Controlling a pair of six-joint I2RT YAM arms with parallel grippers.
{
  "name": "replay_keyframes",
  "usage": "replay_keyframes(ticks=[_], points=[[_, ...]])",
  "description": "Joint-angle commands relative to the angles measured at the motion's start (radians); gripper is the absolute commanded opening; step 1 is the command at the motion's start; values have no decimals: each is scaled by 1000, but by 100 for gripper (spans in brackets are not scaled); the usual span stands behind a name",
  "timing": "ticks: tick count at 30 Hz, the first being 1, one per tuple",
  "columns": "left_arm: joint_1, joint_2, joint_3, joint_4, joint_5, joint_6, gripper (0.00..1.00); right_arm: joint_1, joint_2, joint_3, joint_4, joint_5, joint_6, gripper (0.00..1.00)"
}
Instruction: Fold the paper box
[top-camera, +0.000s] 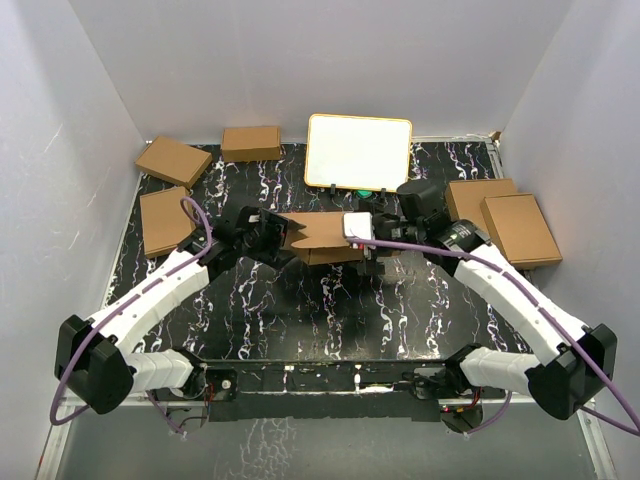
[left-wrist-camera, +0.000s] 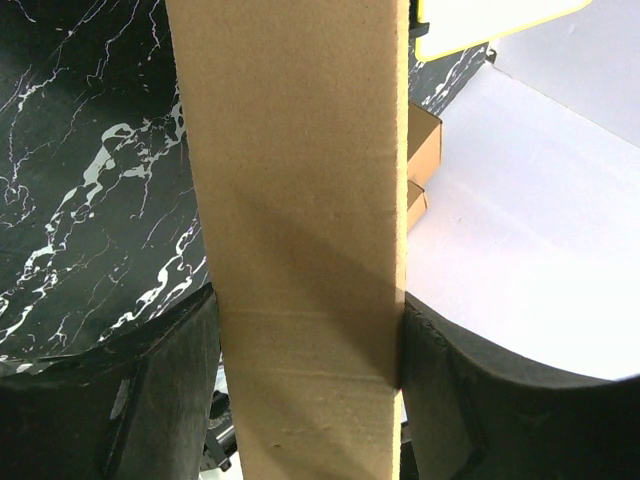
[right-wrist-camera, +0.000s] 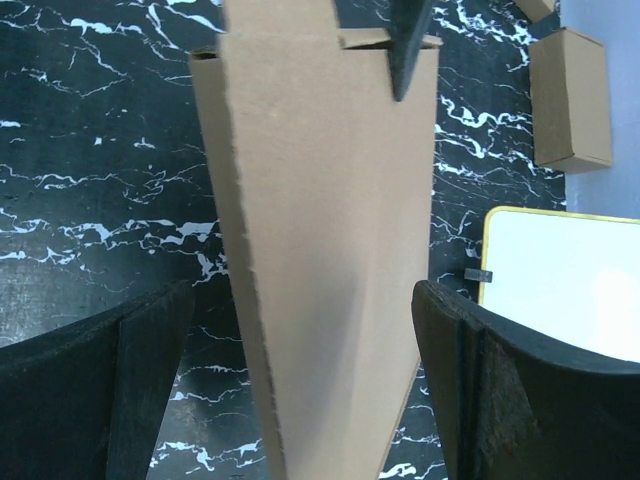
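Top external view is showing you the paper box (top-camera: 322, 237) hanging above the middle of the table (top-camera: 300, 330), lifted between the two arms rather than lying flat. I judge you are holding it up so its panels have room to swing as you crease them.

Your left gripper (top-camera: 268, 232) is meeting the box at its left end. In the left wrist view the cardboard is filling the whole gap between the fingers (left-wrist-camera: 150, 400), touching both, so this hand is clamping the box and carrying it alone.

Your right gripper (top-camera: 368, 245) is standing at the other end. In the right wrist view its fingers (right-wrist-camera: 100, 400) are spread wide, with dark marble showing on either side of the panel, so they are straddling the cardboard without touching it. That looks like a ready stance for closing on this panel or pressing it over while the left hand anchors.

With one grip bearing everything, the box is liable to pivot if you push hard.

The small folded boxes (top-camera: 173, 160) and the white-faced board (top-camera: 358, 150) are sitting well apart along the back and sides, out of your fold's way.
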Motion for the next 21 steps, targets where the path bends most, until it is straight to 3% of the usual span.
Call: replay_keyframes(ticks=[1, 14, 21], points=[[12, -2, 50, 27, 38, -35, 32, 33, -2, -27, 76, 38, -25, 99], [21, 16, 50, 63, 65, -61, 32, 126, 28, -88, 214, 241, -10, 99], [25, 17, 49, 76, 68, -70, 32, 146, 34, -123, 258, 300, -9, 91]])
